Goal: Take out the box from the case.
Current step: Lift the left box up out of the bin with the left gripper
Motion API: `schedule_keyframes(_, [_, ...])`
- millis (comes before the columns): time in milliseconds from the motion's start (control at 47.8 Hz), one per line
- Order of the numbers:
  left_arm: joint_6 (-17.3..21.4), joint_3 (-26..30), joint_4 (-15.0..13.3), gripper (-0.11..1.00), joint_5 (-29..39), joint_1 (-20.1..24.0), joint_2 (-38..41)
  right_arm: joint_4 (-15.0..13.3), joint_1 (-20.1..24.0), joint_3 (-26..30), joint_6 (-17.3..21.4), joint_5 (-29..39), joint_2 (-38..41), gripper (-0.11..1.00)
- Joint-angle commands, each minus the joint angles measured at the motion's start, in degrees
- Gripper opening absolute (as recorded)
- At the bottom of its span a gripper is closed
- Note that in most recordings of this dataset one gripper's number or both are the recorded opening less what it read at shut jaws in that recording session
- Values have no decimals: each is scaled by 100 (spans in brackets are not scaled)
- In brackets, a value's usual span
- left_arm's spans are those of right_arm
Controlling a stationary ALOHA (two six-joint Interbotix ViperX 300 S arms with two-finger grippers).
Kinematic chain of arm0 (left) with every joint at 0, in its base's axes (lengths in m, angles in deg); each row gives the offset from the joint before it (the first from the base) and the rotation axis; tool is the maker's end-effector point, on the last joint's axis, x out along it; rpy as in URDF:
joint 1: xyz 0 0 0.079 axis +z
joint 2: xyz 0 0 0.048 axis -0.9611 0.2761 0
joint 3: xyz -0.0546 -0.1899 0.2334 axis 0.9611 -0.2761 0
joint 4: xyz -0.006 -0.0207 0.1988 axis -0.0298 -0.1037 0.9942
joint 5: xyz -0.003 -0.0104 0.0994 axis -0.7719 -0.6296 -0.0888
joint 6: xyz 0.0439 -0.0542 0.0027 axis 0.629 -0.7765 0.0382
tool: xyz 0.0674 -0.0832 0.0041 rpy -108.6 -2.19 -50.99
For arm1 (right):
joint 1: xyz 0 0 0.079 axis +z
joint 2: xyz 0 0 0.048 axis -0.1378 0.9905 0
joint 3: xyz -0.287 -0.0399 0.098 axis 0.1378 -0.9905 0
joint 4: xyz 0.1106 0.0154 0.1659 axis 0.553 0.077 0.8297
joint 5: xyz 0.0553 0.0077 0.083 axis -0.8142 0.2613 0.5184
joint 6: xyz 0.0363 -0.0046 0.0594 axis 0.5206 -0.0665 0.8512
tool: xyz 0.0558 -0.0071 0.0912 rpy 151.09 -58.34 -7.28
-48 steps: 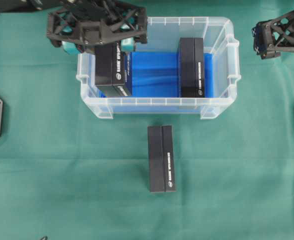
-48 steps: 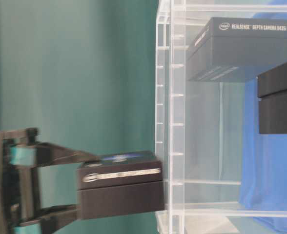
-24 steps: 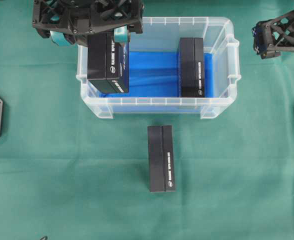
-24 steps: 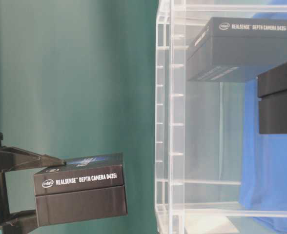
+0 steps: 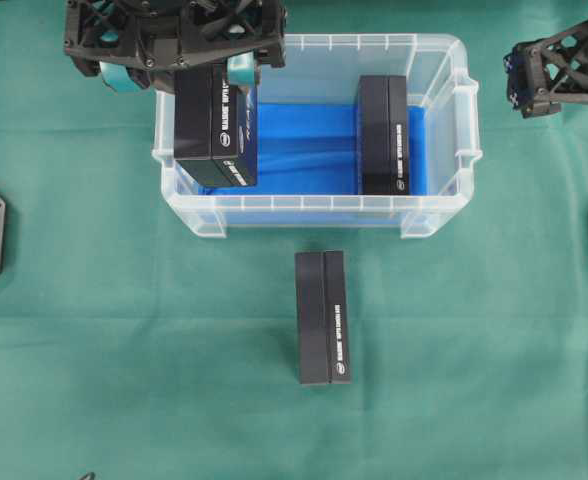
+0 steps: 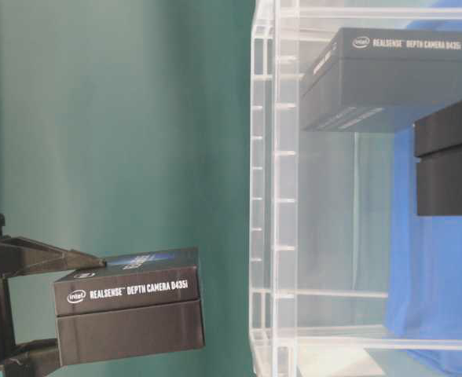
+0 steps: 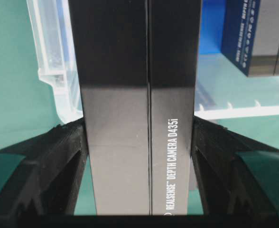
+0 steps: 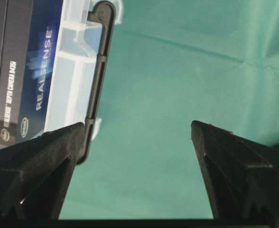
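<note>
Green cloth covers the bench (image 5: pixel 124 350), and on it we see the case (image 5: pixel 464 110), clear plastic with a blue lining. One black box (image 5: pixel 384 135) lies inside at its right end; another box (image 5: pixel 323 317) already rests on the cloth in front of the case. The box (image 5: pixel 214 125) we are taking out hangs from the left gripper (image 5: pixel 179 68), jaws clamped on its two broad sides. From overhead its long axis runs out from the jaws toward the near wall. In the table-level view it sits clear of the rim, well apart from the wall. We judge the coming move a carry over that wall; open cloth lies left and in front. The right gripper (image 8: pixel 137 137) hovers beyond the case's right end, jaws wide and empty.
</note>
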Motion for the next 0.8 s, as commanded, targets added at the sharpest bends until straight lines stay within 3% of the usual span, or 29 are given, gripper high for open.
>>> schedule_keyframes(0, [-9,141,26,60,-18,-9,-167,-18,0,62,0,-26,-53,91])
schedule_keyframes(775, [-79,97,35,60,-18,-158,-193,-9,-9,53,0,-18,-62,91])
